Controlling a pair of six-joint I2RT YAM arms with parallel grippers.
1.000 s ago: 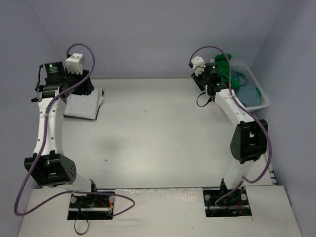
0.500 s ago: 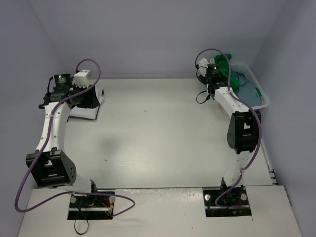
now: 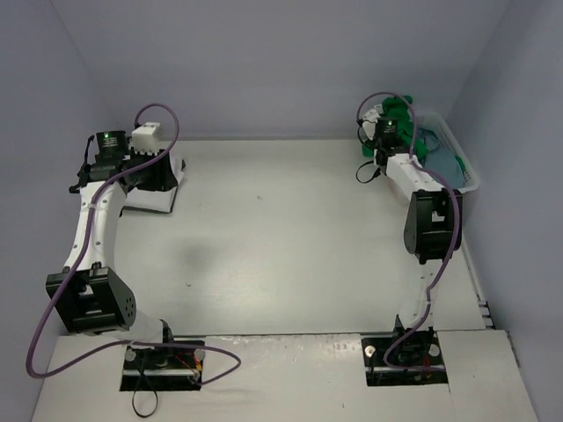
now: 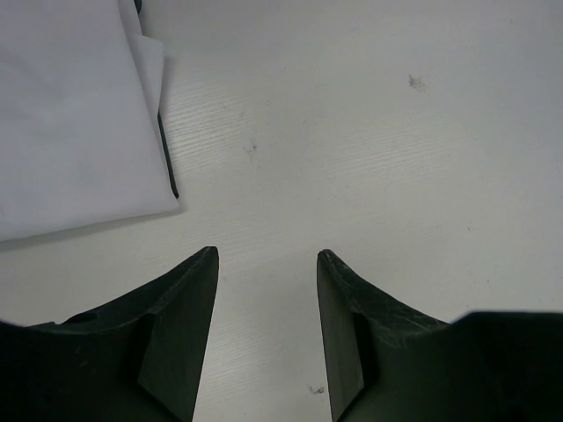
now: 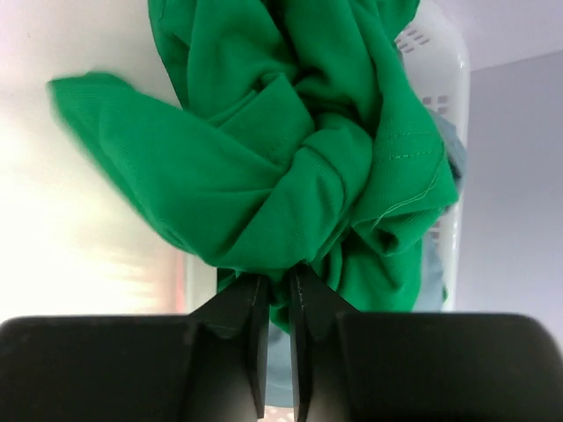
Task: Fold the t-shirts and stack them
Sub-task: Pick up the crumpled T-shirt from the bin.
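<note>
- The bright green cloth t-shirt (image 5: 290,176) is crumpled into a thick knot of folds, with stitched hems showing along its right side.
- It hangs over the left rim of the white slotted plastic basket (image 5: 433,53) at the table's far right corner, and one flap spreads out to the left over the white table (image 4: 396,132).
- The right tool (image 5: 278,283) is clenched on a low fold of this green shirt, its two dark fingers almost meeting with the cloth pinched at their tips.
- A dusty blue-grey cloth t-shirt (image 3: 440,158) lies loosely rumpled inside the basket, behind the green one.
- At the far left of the table we see a white cloth t-shirt (image 4: 70,114) folded flat into a neat rectangle with a crisp corner.
- A thin dark grey cloth edge (image 4: 165,158) shows beneath its right side.
- The left tool (image 4: 266,255) is released and grasps nothing, its fingers spread over bare table just beside the white shirt's corner.
</note>
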